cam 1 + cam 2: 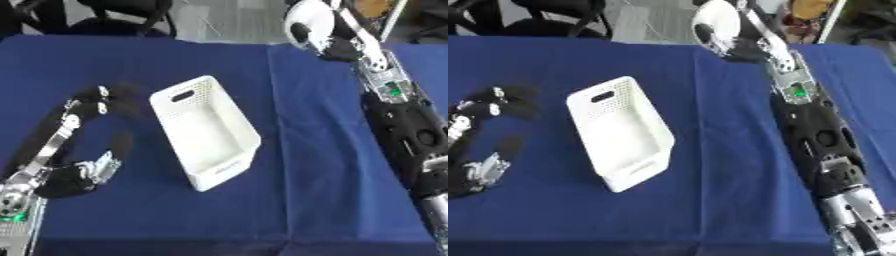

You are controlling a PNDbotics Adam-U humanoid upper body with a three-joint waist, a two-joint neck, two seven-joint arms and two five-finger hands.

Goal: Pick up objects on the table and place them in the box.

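Note:
A white box (206,133) with perforated walls and a handle slot lies askew in the middle of the blue table, and nothing shows inside it. My right arm runs up the right side. My right hand (348,49) is at the far edge of the table, well beyond and to the right of the box. Its fingers are curled round a white round object (308,21). My left hand (66,132) is held open above the cloth left of the box, fingers pointing away from me, touching nothing.
The blue cloth (306,150) covers the whole table; its front edge runs along the bottom. Black chairs (114,15) stand behind the far edge. A yellowish thing (807,12) shows at the top right, off the table.

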